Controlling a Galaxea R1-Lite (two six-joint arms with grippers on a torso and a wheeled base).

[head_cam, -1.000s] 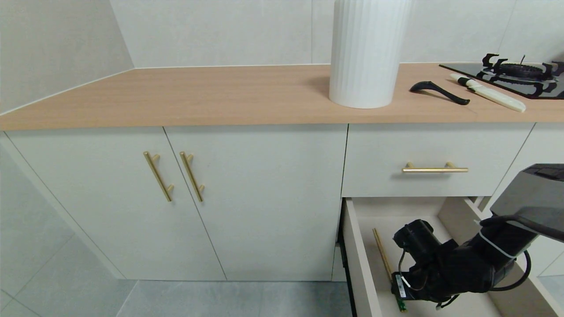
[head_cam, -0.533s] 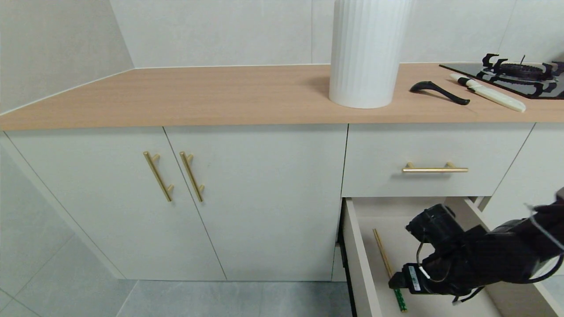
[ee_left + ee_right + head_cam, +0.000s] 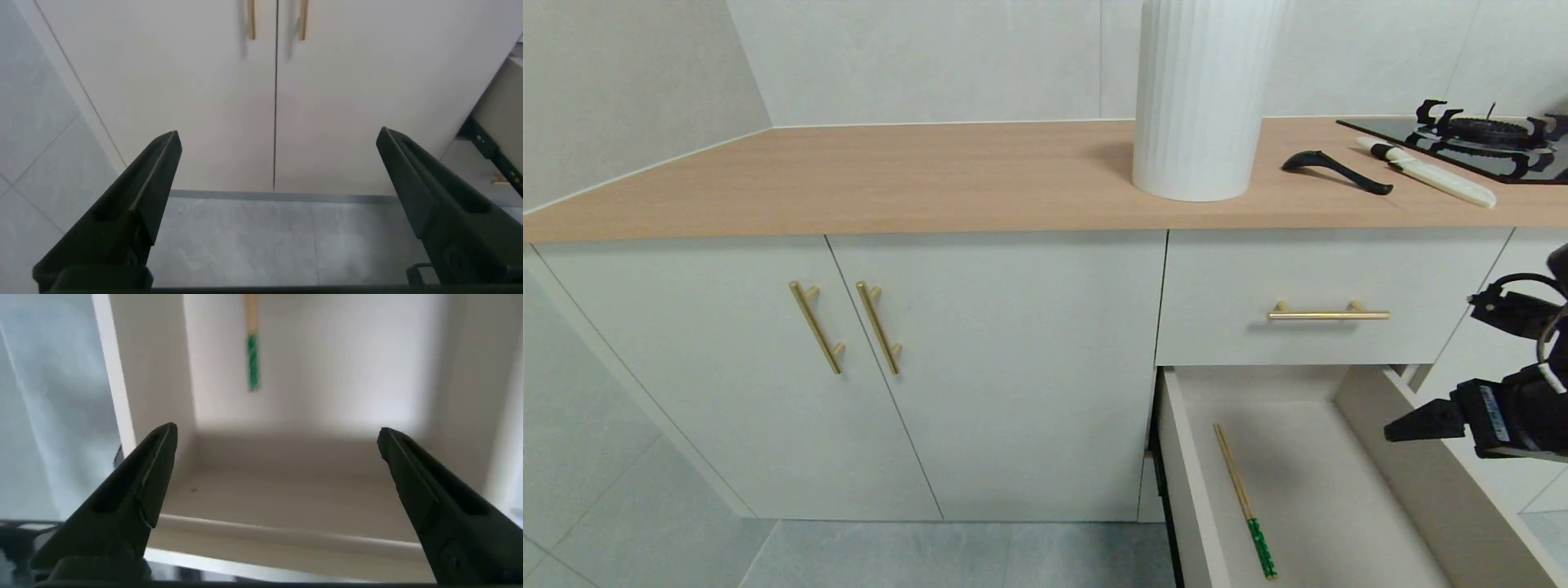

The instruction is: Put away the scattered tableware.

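Note:
Wooden chopsticks with green ends (image 3: 1241,498) lie along the left side of the open lower drawer (image 3: 1188,490). They show again in the right wrist view as the chopsticks (image 3: 252,343). My right gripper (image 3: 1405,428) hangs open above the drawer's right wall, holding nothing; the right gripper (image 3: 276,437) looks down into the drawer (image 3: 286,531). On the counter lie a black spoon (image 3: 1335,171) and a white knife (image 3: 1429,175). My left gripper (image 3: 276,137) is open and holds nothing, low down, facing the cabinet doors (image 3: 368,73) and the floor.
A tall white ribbed canister (image 3: 1201,98) stands on the wooden counter (image 3: 890,175) left of the spoon. A black stove (image 3: 1486,139) is at the far right. The shut upper drawer with a brass handle (image 3: 1327,314) sits above the open one. Two cabinet doors (image 3: 849,327) are shut.
My right arm has lifted out of the drawer and swung to the right. The chopsticks stay where they lay in the drawer, now uncovered.

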